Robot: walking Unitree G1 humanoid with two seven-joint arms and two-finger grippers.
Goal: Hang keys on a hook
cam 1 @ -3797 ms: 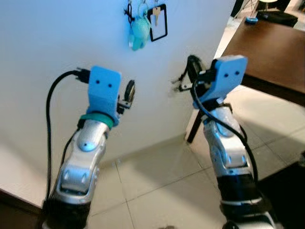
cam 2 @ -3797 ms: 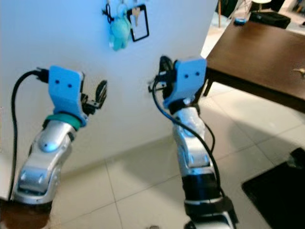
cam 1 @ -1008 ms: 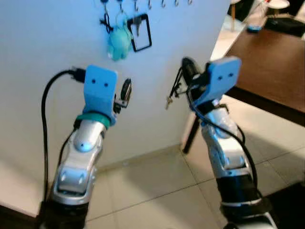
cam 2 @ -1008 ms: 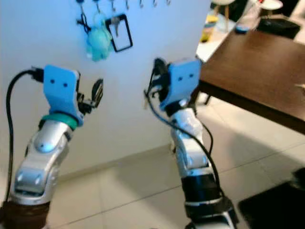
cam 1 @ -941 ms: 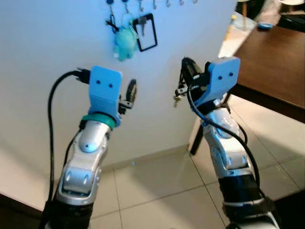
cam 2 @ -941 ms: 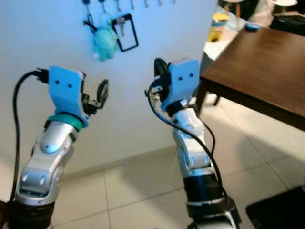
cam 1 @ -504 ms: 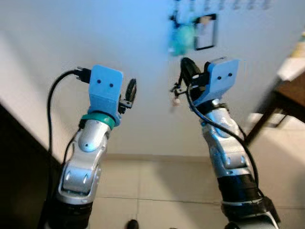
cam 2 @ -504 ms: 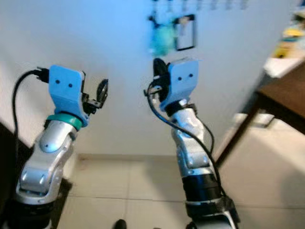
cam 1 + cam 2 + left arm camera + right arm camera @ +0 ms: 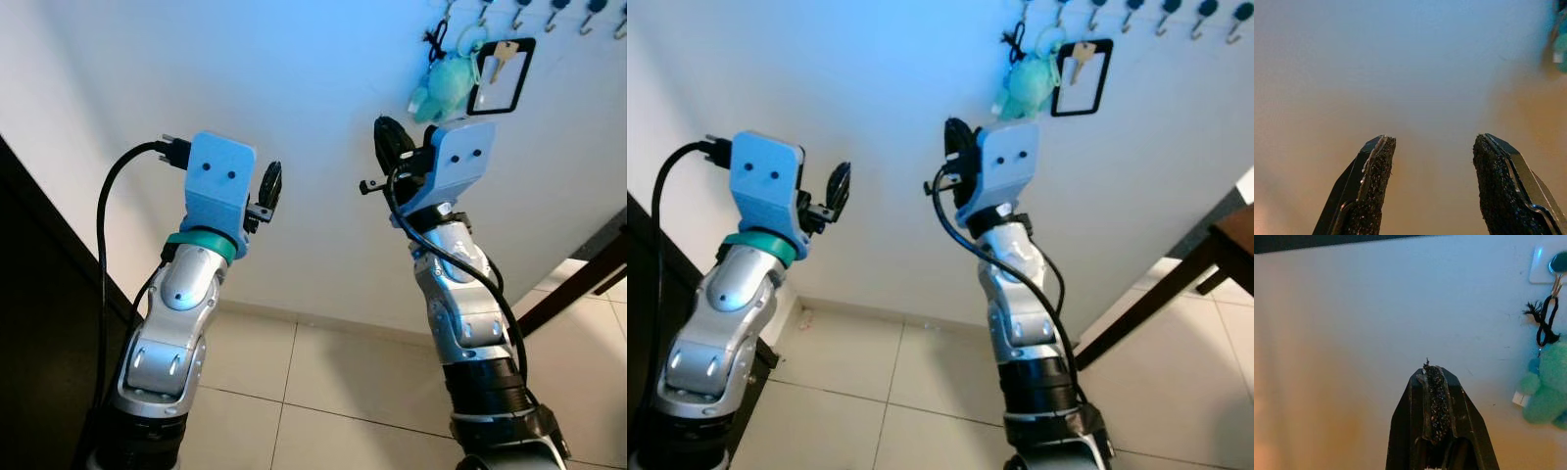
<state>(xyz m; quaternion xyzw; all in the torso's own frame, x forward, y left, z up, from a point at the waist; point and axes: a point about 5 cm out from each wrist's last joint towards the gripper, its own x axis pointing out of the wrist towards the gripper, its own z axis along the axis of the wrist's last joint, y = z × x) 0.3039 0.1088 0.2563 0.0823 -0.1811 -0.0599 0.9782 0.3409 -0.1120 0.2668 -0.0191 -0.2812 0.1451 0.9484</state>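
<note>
I think my right gripper (image 9: 388,149) has the keys (image 9: 365,185). Its jaws are pressed tight together, and a small dark bit pokes out at their tips. It is too small for me to be sure what it is.

Keys are light, hard and a bit slippery. They swing and jingle when the arm moves. I think the best place to pinch is the ring or the flat top of one key, so the loop hangs free under the jaws and can slip over a hook. A tight pinch matters, since metal slides on the pads.

The right arm is bent up at the elbow, with the gripper lifted high and aimed at the white wall (image 9: 245,59). The hooks (image 9: 555,8) are above the jaws and off to their right side, well apart from them. A green soft toy (image 9: 441,83), a key (image 9: 502,51) and a black frame (image 9: 502,90) already hang there, above and beside the jaws. The free hooks are farther out past those.

The left gripper (image 9: 269,186) is raised too, facing the bare wall. Its jaws are wide apart and nothing is between them. It looks like it is just waiting
</note>
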